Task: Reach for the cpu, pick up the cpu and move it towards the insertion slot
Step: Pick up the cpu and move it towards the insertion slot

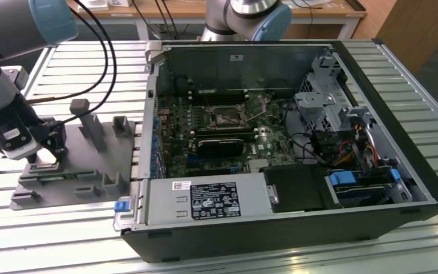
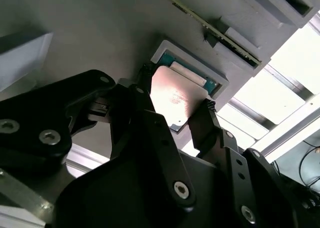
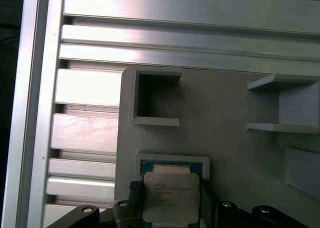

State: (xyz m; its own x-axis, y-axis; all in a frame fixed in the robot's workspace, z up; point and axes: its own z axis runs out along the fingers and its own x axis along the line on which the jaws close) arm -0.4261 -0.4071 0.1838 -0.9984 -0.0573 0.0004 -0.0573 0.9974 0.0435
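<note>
A slatted aluminium table (image 1: 424, 85) carries a black open-sided computer case (image 1: 280, 234) and, at the exterior view's left, a grey plastic fixture plate with upright blocks (image 1: 89, 171). The arm's black gripper (image 1: 43, 160) is low over that plate. In the second wrist view its fingers (image 2: 204, 119) press opposite edges of the cpu (image 2: 172, 95) \- a flat square chip with a silvery top \- clenched at its teal-floored pocket (image 3: 172, 162). The insertion slot (image 1: 223, 117) \- a metal-framed square socket \- sits well apart, inside the case.
</note>
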